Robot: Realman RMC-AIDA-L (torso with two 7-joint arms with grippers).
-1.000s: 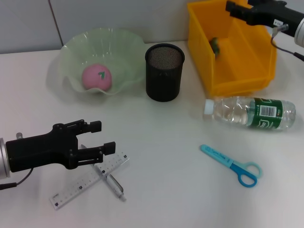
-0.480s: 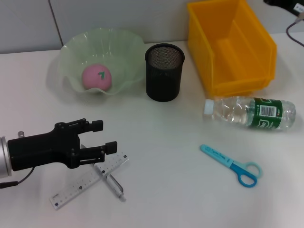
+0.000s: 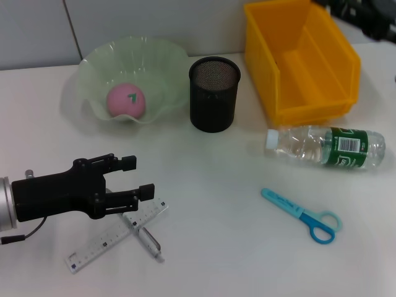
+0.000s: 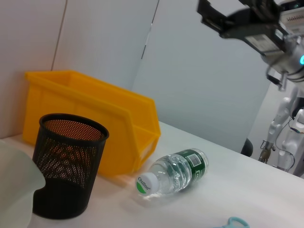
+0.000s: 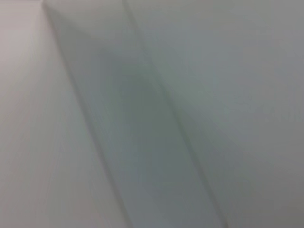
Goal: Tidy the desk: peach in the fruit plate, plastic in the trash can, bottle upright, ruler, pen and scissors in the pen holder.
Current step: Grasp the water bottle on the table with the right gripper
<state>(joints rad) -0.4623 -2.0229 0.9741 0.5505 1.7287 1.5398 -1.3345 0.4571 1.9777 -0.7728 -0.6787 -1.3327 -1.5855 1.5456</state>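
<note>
Pink against pale green, the peach already sits in the plate, just left of the cup, so that item looks done. The bin, just right of the cup, shows a bare floor in the head view; no plastic can be made out in it or anywhere on the desk, so whether that step is finished cannot be read here.

The rest is open work. The bottle lies on its side, to the right of the cup and nearer the robot, just in front of the bin, cap pointing toward the cup. The scissors lie flat, nearer still and close to the bottle. The ruler and pen lie crossed, touching, well to the left of the cup and near the desk's front edge. The cup itself looks empty.

The left gripper hovers over the ruler's upper end with its fingers spread and nothing between them; it is staying still. The right gripper is lifted high, beyond the bin and far right of the cup; its fingers are apart.

So, by my reckoning, one item of six is clearly done, one is uncertain and four remain.
</note>
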